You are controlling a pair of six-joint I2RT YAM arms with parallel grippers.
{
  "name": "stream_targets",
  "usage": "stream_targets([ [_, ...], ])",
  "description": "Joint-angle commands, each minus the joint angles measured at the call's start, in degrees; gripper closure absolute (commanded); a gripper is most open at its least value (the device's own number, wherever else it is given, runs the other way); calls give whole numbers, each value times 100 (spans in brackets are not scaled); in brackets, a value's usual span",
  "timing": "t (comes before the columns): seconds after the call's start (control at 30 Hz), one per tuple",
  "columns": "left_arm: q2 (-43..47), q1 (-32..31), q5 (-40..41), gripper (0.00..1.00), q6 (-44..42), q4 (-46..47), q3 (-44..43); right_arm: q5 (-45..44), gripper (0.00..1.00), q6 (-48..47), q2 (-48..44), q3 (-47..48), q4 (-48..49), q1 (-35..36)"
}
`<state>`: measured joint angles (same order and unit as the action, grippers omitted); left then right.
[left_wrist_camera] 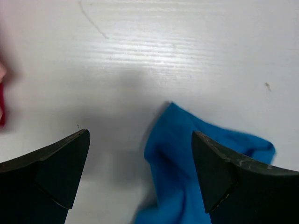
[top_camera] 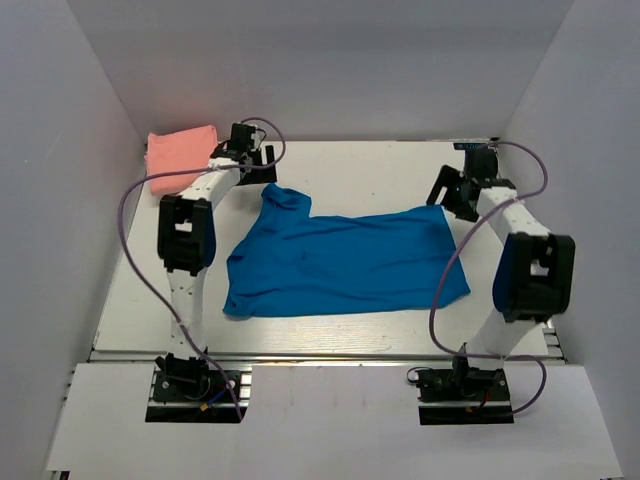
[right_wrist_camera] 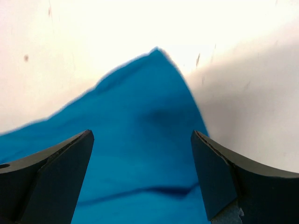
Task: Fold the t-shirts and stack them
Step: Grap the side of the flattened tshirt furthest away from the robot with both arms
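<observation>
The left gripper [left_wrist_camera: 140, 172] has its fingers [left_wrist_camera: 56, 168] spread wide with nothing between them; below the gap lies bare white table [left_wrist_camera: 163, 46], and a crumpled corner of the blue t-shirt [left_wrist_camera: 182, 158] reaches in beside the right-hand finger without being pinched. The right gripper [right_wrist_camera: 140, 172] is likewise spread, its fingers [right_wrist_camera: 51, 172] standing apart over a pointed corner of the blue t-shirt [right_wrist_camera: 140, 116], gripping none of the cloth, though whether the tips touch it cannot be told. Seen from above, the blue t-shirt [top_camera: 340, 265] lies spread flat and somewhat wrinkled across the middle of the table [top_camera: 370, 170], its long side running left to right. The left gripper [top_camera: 248, 152] sits near the far left corner of that shirt, and the right gripper [top_camera: 455, 195] sits at its far right corner. The pink t-shirt [top_camera: 180, 155] lies folded in a small bundle at the far left corner of the table, just beside the left gripper and apart from the blue one
</observation>
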<state>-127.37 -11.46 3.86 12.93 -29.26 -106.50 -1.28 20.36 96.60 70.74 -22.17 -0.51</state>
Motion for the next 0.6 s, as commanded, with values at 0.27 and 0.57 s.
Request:
stream_targets([
  [0.27,-807,-23,-771,6,-484,342,-504,-338,10,-164,2141,2294,-533,-1],
  [0.57,-693,-23,-1792,37,-432,912,163,-601,10,-67,2601,2497,-560,-1],
])
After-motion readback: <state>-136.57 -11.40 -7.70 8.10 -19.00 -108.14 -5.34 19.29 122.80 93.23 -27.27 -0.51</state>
